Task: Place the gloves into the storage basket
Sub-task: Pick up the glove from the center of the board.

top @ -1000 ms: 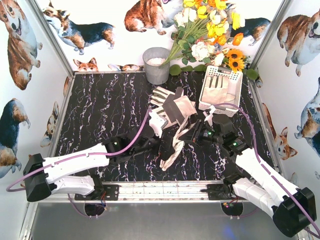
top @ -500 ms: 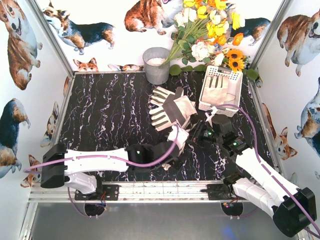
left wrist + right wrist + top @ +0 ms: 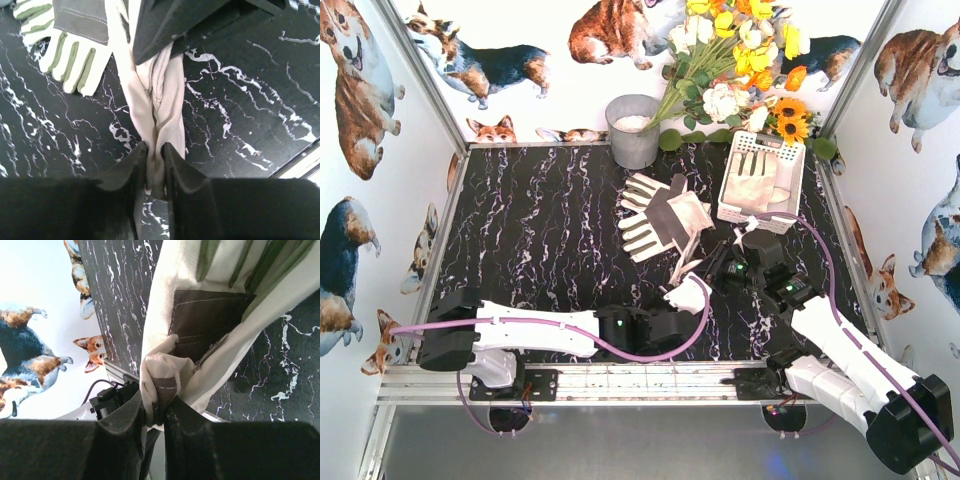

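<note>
At the far right of the table, the basket already has at least one glove lying inside it, so we judge the job begun but well short of done. Near the basket's left side, in the middle of the table, a pile of gloves lies flat and overlapping, touched by neither arm; we cannot tell exactly how many are in it. Nearer the front, the held glove is stretched between our two arms. The left gripper is pinched tight on a fold of its cream fabric, and the right gripper is clamped on a bunched edge beside a grey-brown patch. As we see it, what is left is to carry this glove across to the basket, drop it in, and then fetch the pile.
</note>
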You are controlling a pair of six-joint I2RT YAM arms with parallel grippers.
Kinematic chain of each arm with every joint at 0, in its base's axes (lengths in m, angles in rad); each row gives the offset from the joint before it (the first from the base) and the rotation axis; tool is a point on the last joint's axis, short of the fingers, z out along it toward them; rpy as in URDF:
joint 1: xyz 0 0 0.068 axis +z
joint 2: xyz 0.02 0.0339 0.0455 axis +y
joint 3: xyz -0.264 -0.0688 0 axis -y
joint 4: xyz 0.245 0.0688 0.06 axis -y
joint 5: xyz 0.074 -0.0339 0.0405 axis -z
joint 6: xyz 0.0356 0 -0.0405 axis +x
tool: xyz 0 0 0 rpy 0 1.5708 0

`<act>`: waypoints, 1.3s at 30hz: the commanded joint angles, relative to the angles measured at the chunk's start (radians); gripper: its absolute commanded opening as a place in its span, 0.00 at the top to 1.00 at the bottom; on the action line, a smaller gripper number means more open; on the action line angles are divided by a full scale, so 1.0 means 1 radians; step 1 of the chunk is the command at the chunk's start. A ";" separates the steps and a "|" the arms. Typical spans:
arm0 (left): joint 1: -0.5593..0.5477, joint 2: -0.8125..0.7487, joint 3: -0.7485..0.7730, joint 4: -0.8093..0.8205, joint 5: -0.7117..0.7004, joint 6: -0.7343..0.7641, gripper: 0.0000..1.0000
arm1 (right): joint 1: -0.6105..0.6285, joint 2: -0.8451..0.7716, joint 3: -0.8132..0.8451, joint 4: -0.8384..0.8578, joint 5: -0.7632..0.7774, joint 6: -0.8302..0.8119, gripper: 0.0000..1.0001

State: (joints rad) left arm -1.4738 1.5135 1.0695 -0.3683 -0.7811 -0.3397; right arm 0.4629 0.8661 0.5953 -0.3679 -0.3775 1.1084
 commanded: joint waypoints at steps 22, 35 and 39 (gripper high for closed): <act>-0.011 -0.011 -0.020 0.042 -0.045 -0.068 1.00 | 0.140 -0.082 0.173 -0.389 0.354 0.233 0.00; -0.010 -0.006 -0.010 0.045 -0.035 -0.095 1.00 | 0.282 -0.037 0.125 -0.292 0.361 0.501 0.00; -0.010 -0.012 -0.019 0.060 -0.027 -0.100 1.00 | 0.315 -0.005 0.108 -0.261 0.386 0.528 0.00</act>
State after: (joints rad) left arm -1.4780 1.5055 1.0286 -0.3294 -0.8005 -0.4164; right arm 0.7517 0.8436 0.7216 -0.7101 -0.0486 1.5661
